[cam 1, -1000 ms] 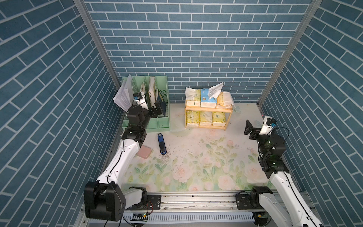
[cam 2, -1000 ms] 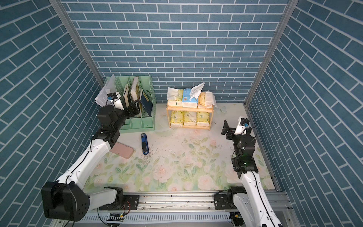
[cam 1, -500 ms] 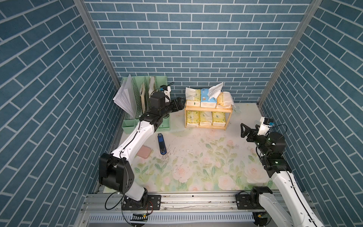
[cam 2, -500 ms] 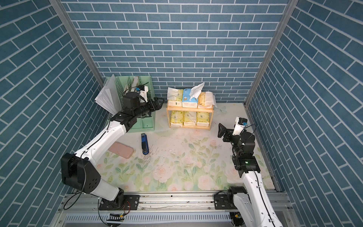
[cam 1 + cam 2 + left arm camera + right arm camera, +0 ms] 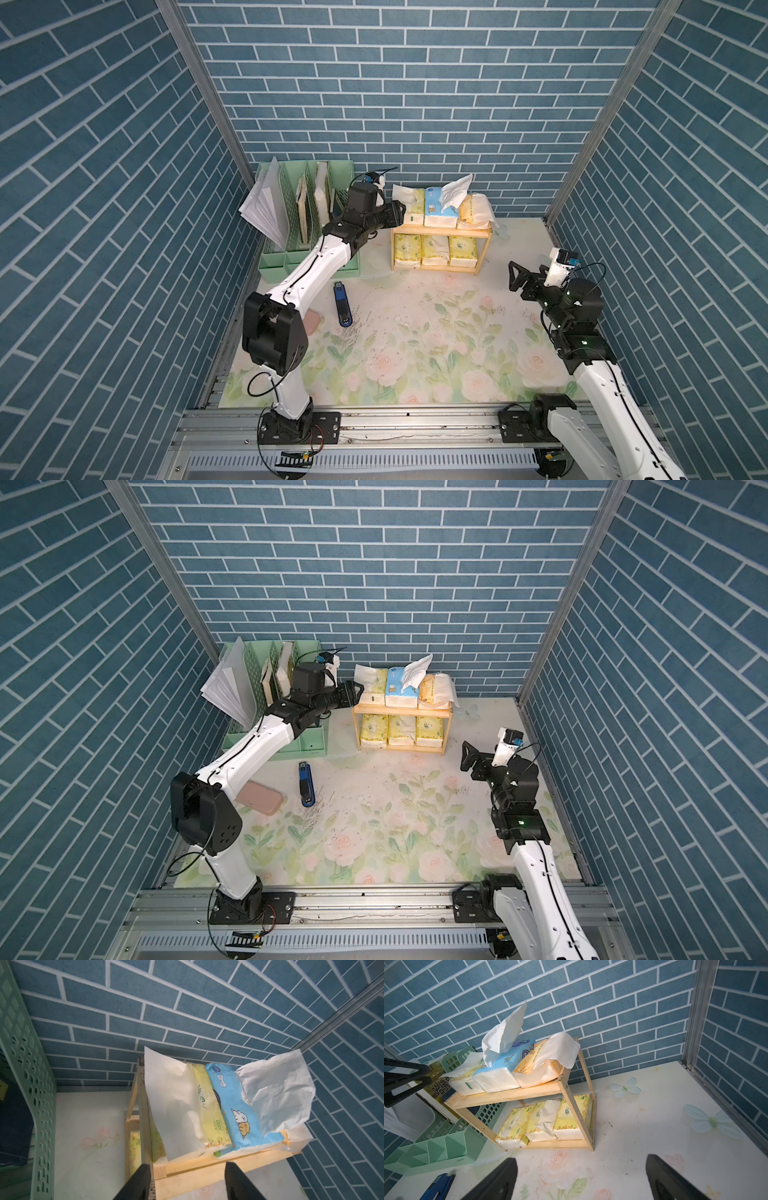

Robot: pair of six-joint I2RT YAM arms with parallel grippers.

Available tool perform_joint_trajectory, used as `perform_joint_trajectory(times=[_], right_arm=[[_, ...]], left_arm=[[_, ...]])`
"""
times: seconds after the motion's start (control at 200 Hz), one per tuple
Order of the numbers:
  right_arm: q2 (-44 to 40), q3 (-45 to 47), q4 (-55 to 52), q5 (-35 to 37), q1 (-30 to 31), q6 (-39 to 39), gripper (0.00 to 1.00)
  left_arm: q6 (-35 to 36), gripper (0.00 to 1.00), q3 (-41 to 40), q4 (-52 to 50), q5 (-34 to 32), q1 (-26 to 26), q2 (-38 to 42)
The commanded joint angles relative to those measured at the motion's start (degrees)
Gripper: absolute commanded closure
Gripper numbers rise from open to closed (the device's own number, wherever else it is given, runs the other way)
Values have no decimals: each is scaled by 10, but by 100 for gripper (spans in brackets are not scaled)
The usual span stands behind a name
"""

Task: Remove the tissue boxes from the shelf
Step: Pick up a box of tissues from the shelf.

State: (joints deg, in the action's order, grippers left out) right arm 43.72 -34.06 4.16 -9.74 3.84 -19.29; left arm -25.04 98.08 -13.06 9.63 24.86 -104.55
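One shelf (image 5: 441,232), two-tier, light wood, holding six tissue boxes (image 5: 401,688). Upper tier, side by side: yellow-green pack (image 5: 413,206) at the shelf's left end; blue-and-white pack (image 5: 439,210) in the middle, white tissue standing up from it; orange-yellow pack (image 5: 471,212) at the right end. Lower tier: three lower yellow-green packs (image 5: 434,250) in a row. Arm ends: left gripper (image 5: 189,1176) at the shelf's upper left front corner, jaws parted, nothing clamped between them, though whether a fingertip touches the wood is hard to tell; right gripper (image 5: 515,276) well apart from the shelf, off its right front, jaws spread wide, empty. Sundries: file organizer (image 5: 291,266), mint green, just left of the shelf; blue stapler (image 5: 343,303) lying flat before the shelf's left side.
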Motion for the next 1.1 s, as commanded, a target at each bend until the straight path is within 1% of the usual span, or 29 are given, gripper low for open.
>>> perform_joint_trajectory(times=[0.0, 0.255, 0.555, 0.705, 0.835, 0.985, 1.095], right_arm=[[5, 5, -5, 5, -1, -11, 0], [8, 12, -2, 9, -1, -11, 0], [13, 14, 2, 8, 0, -11, 0], [12, 16, 2, 10, -1, -11, 0], [13, 16, 2, 11, 0, -10, 0], [17, 15, 2, 12, -1, -9, 0], [19, 15, 4, 13, -1, -9, 0]], left_arm=[[27, 42, 32, -27, -21, 14, -21], [35, 49, 52, -28, -45, 15, -45], [44, 48, 62, -35, -81, 17, -60], [47, 49, 80, -36, -73, 17, -74], [48, 53, 96, -40, -62, 18, -89], [49, 56, 102, -45, -68, 19, -99], [51, 63, 97, -46, -73, 19, -100]])
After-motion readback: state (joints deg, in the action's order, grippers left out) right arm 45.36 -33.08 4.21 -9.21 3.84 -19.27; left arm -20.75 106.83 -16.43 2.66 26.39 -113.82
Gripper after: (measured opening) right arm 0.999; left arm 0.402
